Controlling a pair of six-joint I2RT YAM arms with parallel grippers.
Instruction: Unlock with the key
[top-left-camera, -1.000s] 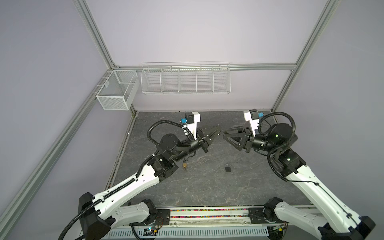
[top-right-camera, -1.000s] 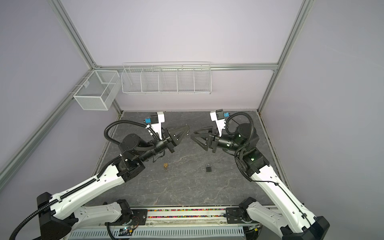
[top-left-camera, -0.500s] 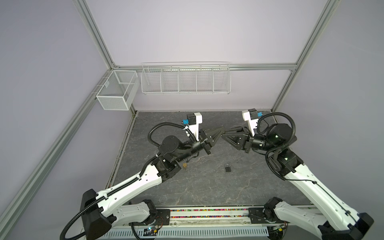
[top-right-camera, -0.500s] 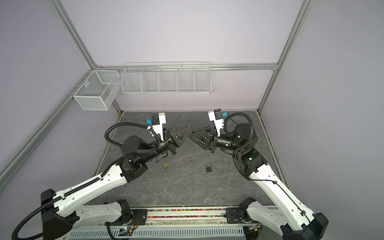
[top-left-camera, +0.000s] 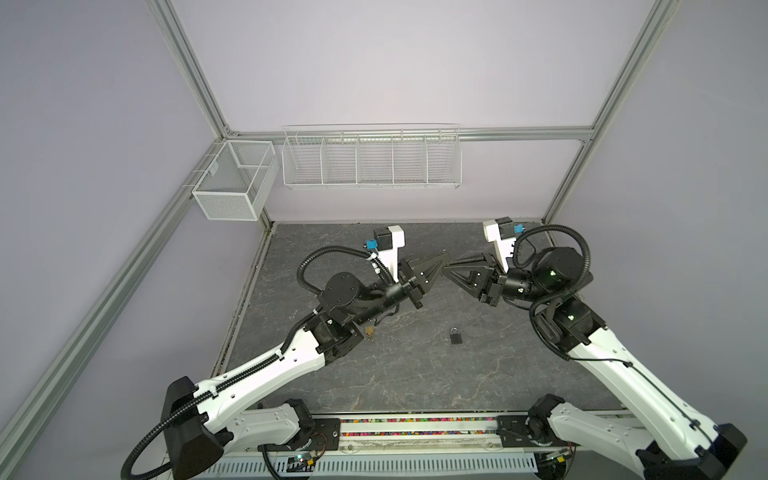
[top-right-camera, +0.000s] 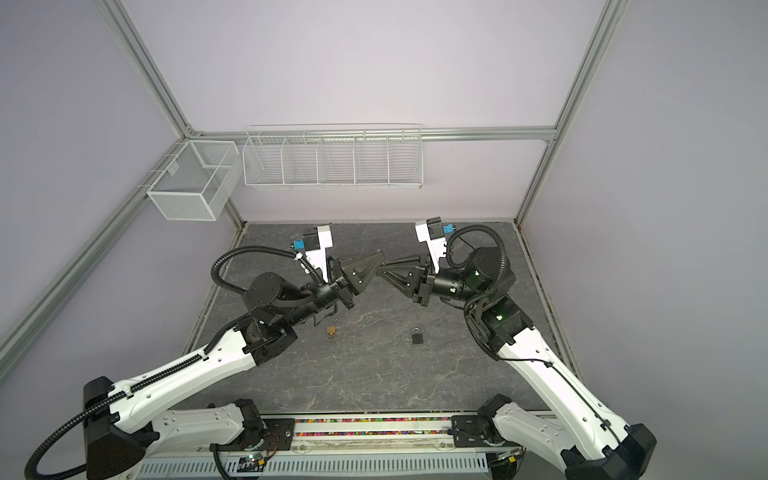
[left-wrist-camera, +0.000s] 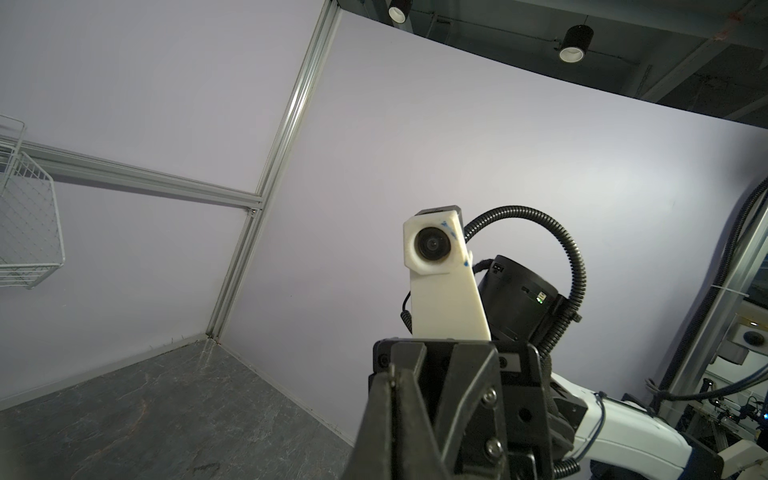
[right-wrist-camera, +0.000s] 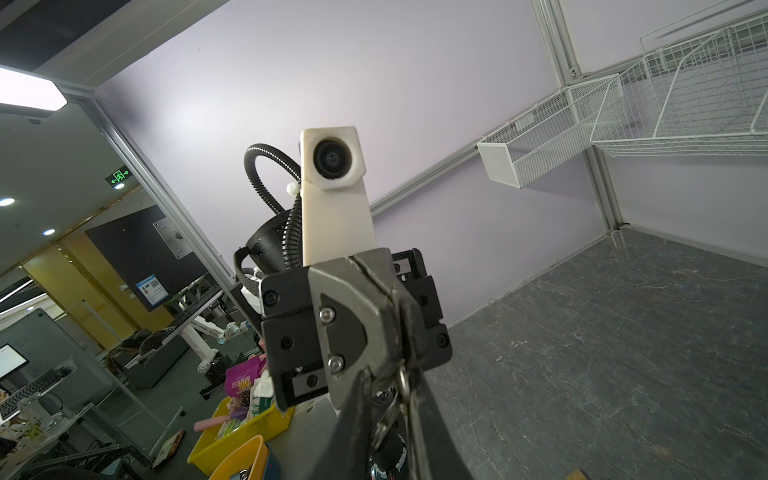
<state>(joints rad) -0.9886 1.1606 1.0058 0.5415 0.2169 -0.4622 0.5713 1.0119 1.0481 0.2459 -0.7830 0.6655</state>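
Black padlock (top-left-camera: 455, 335) on grey tabletop (top-left-camera: 415, 374)

The left arm (top-left-camera: 266, 365) and right arm (top-left-camera: 623, 374) share white shells and black joint housings. Ribbed black conduit (left-wrist-camera: 578, 259) loops by each wrist, beside white camera mounts (top-left-camera: 395, 249) with blue connectors (top-left-camera: 518, 229). The black triangular fingers (top-right-camera: 352, 274) carry silver screws (right-wrist-camera: 328, 314); green lights (top-left-camera: 552, 273) glow on the right.

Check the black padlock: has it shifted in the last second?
No. The black padlock sits at the same spot on the grey table, same gap to the brass padlock, no drift either way.
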